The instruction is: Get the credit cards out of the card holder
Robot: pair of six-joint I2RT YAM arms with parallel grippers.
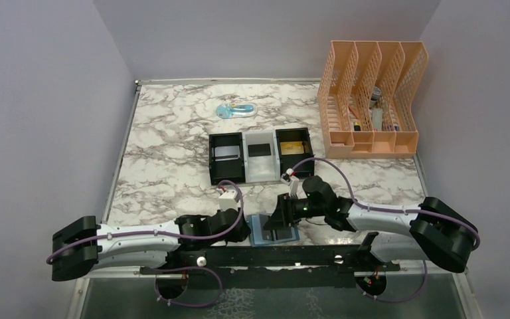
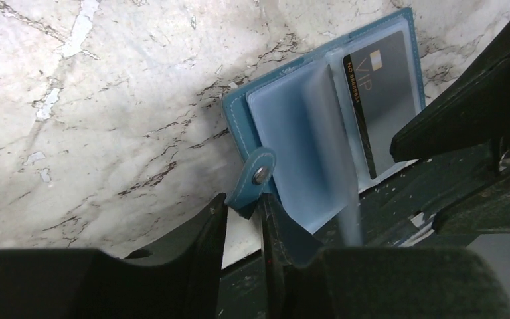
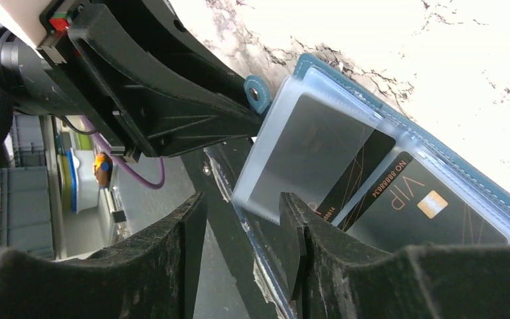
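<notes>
Right fingers [image 3: 299, 252], apart, straddle the card holder's [image 2: 285, 126] clear sleeve [image 3: 305, 153] — the VIP card [image 3: 425, 199] lies lengthwise toward 12 o'clock — left fingers [image 2: 202, 252] narrowly apart at its snap tab [image 2: 255, 179].

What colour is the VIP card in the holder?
The VIP card is black with gold lettering and chip; clearest in the right wrist view.

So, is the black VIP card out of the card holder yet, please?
No, the VIP card sits sleeved inside the card holder.
</notes>
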